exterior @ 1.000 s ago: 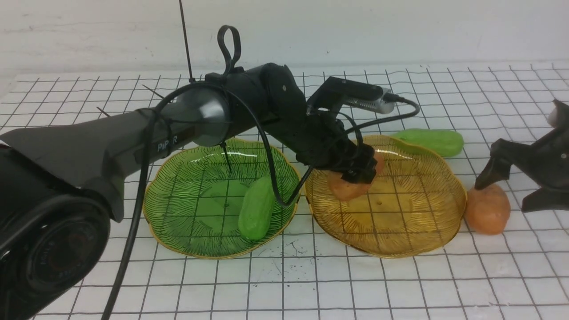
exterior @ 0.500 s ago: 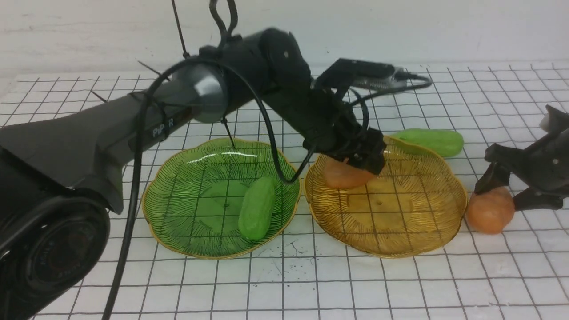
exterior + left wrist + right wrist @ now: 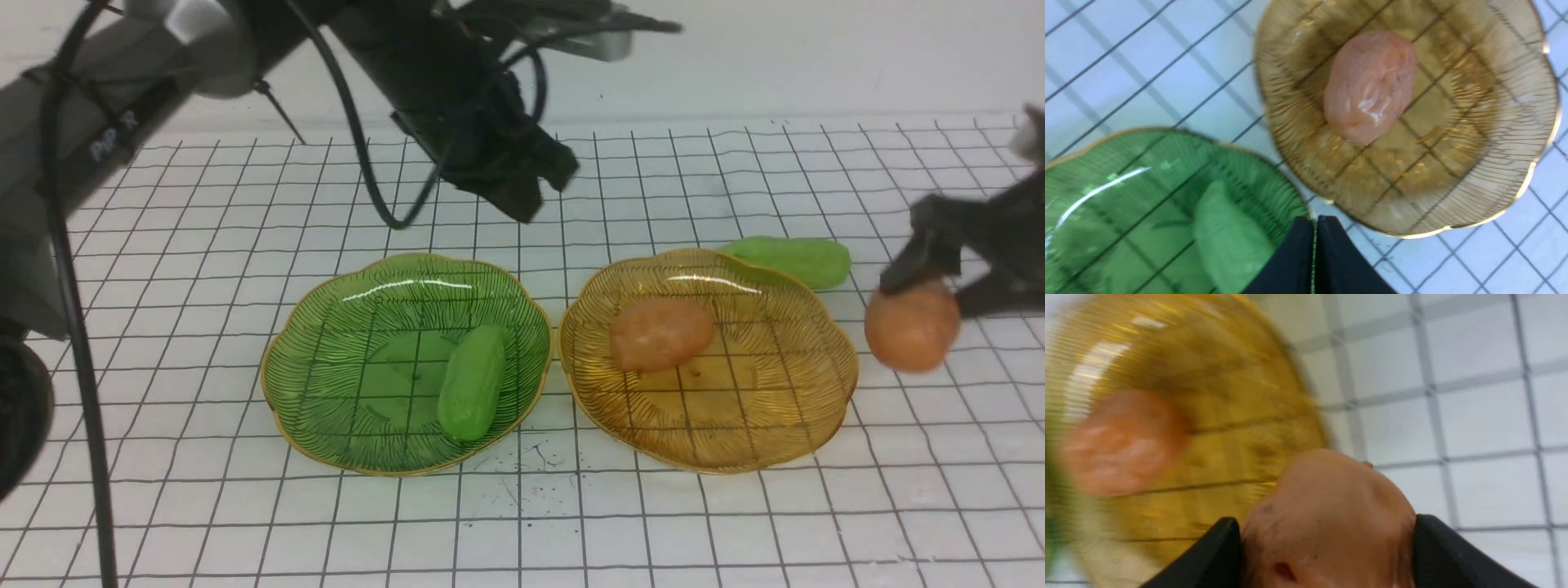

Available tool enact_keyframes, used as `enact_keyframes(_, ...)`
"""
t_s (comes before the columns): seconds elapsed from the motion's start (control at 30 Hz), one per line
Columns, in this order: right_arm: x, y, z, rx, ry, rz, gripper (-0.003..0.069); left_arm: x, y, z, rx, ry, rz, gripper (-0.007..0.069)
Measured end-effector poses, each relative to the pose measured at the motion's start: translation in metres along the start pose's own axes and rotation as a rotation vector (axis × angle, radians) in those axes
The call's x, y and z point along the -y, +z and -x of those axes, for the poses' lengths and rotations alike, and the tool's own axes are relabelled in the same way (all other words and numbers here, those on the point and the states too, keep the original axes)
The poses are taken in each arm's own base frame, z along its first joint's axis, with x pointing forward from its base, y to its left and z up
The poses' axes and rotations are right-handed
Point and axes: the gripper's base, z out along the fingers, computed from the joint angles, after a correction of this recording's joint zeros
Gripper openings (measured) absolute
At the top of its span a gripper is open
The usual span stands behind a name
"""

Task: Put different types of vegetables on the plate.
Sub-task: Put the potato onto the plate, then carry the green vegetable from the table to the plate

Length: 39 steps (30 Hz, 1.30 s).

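A green plate [image 3: 326, 392] holds one light-green cucumber [image 3: 472, 382]. An amber plate [image 3: 767, 408] holds one orange-brown potato [image 3: 660, 333]. A second cucumber [image 3: 796, 259] lies on the table behind the amber plate. My left gripper [image 3: 535, 184] is shut and empty, raised above the table behind the plates; in the left wrist view its fingers [image 3: 1315, 232] are together above the plates. My right gripper [image 3: 939, 282] is shut on the second potato [image 3: 912, 326] and holds it above the table, right of the amber plate. It also shows in the right wrist view [image 3: 1327, 514].
The table [image 3: 522, 523] is white with a black grid. A white wall [image 3: 816, 57] stands at the back. My left arm [image 3: 122, 114] crosses the upper left of the front view.
My left gripper let go of the potato in the amber plate, shut, and rose back to the left. My right gripper closed on the other potato and lifted it off the table.
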Motion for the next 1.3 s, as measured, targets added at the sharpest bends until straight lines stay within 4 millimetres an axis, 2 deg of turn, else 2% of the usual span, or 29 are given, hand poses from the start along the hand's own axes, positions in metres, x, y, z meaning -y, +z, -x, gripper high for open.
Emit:
enact_keyframes(0.07, -0.018, -0.004, -0.001, 0.032, -0.04, 0.02, 0.0483, -0.007, -0.002, -0.001, 0.005, -0.026, 0.0, -0.0008)
enact_keyframes(0.17, -0.043, 0.007, -0.004, 0.05, -0.103, 0.042, 0.0483, -0.006, -0.002, -0.001, 0.01, -0.037, -0.016, -0.0008)
enact_keyframes(0.2, -0.044, 0.008, -0.004, 0.05, -0.107, 0.042, 0.0483, -0.006, -0.002, -0.001, 0.011, -0.038, -0.018, -0.0008)
enact_keyframes(0.3, -0.065, 0.031, -0.009, 0.041, -0.156, 0.059, 0.0483, -0.003, -0.002, 0.0, 0.017, -0.045, -0.042, -0.0008)
enact_keyframes(0.4, -0.071, 0.047, -0.011, 0.022, -0.17, 0.059, 0.0483, -0.003, -0.002, 0.0, 0.02, -0.048, -0.05, -0.0008)
enact_keyframes(0.53, -0.07, 0.059, -0.013, -0.003, -0.149, 0.054, 0.0497, -0.003, -0.002, 0.0, 0.019, -0.04, -0.05, -0.0008)
enact_keyframes(0.63, -0.07, 0.059, -0.012, -0.003, -0.14, 0.051, 0.0549, -0.003, -0.002, 0.0, 0.019, -0.023, -0.05, -0.0008)
enact_keyframes(0.77, -0.072, 0.052, -0.004, 0.017, -0.154, 0.052, 0.0597, -0.003, -0.002, 0.0, 0.019, -0.018, -0.049, -0.0008)
enact_keyframes(1.03, -0.072, 0.024, 0.024, 0.109, -0.244, -0.01, 0.0603, -0.004, -0.002, 0.0, 0.014, -0.009, -0.032, -0.0008)
enact_keyframes(1.17, -0.056, 0.007, 0.044, 0.174, -0.265, -0.08, 0.0589, -0.004, -0.002, 0.0, 0.013, -0.008, -0.03, -0.0008)
enact_keyframes(1.2, -0.046, 0.005, 0.052, 0.187, -0.248, -0.096, 0.0583, -0.004, -0.002, 0.0, 0.013, -0.008, -0.03, -0.0008)
enact_keyframes(1.3, -0.03, 0.009, 0.063, 0.195, -0.214, -0.112, 0.0575, -0.004, -0.002, 0.0, 0.013, -0.008, -0.03, -0.0008)
